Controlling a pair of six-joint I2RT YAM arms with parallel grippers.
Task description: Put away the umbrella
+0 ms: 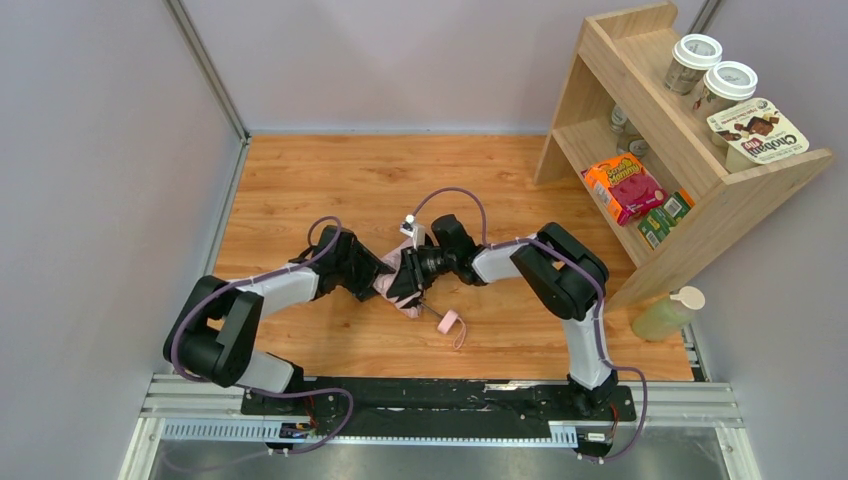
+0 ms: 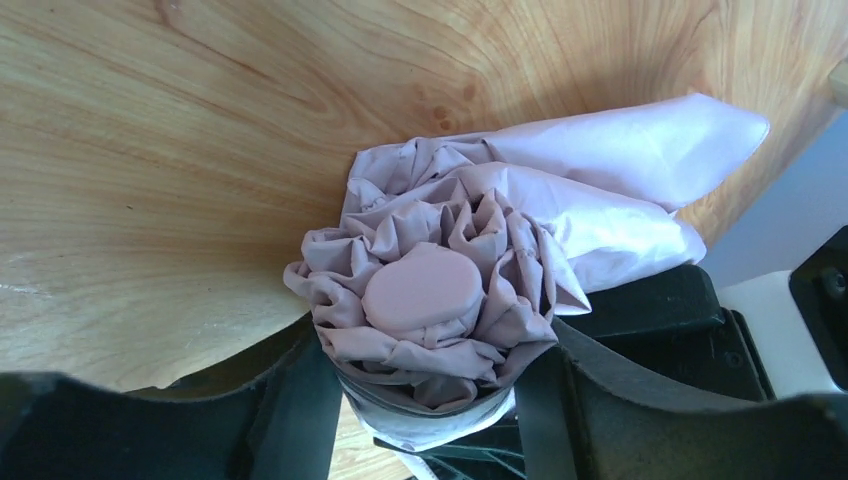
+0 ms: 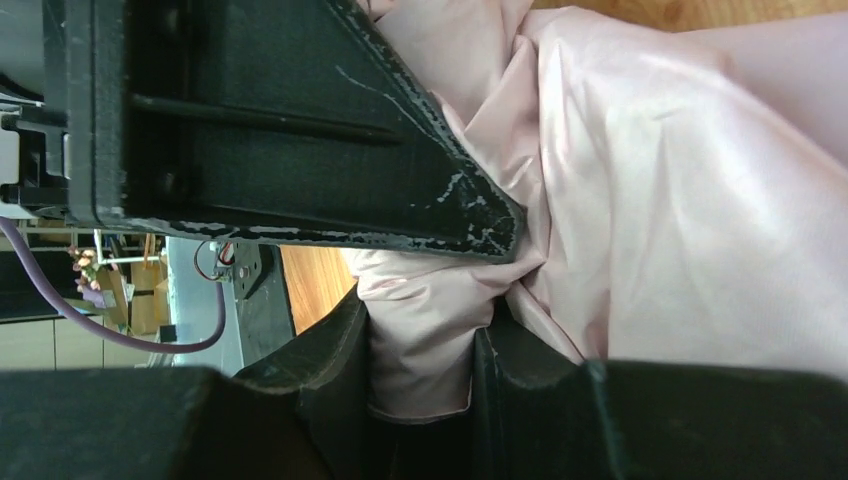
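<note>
Umbrella [image 1: 405, 280], pink, sits bunched at the middle of the desk [image 1: 300, 180]. Right tool [image 3: 425, 370] pinches its fabric; left tool [image 2: 430, 370] straddles the gathered end, grip unclear. Opposed pulls could tear the thin cloth or undo folds.

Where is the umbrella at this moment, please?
In the top view the umbrella sits bunched near the centre of the wooden table, between the left gripper and the right gripper, its pink strap trailing toward the near edge.
</note>
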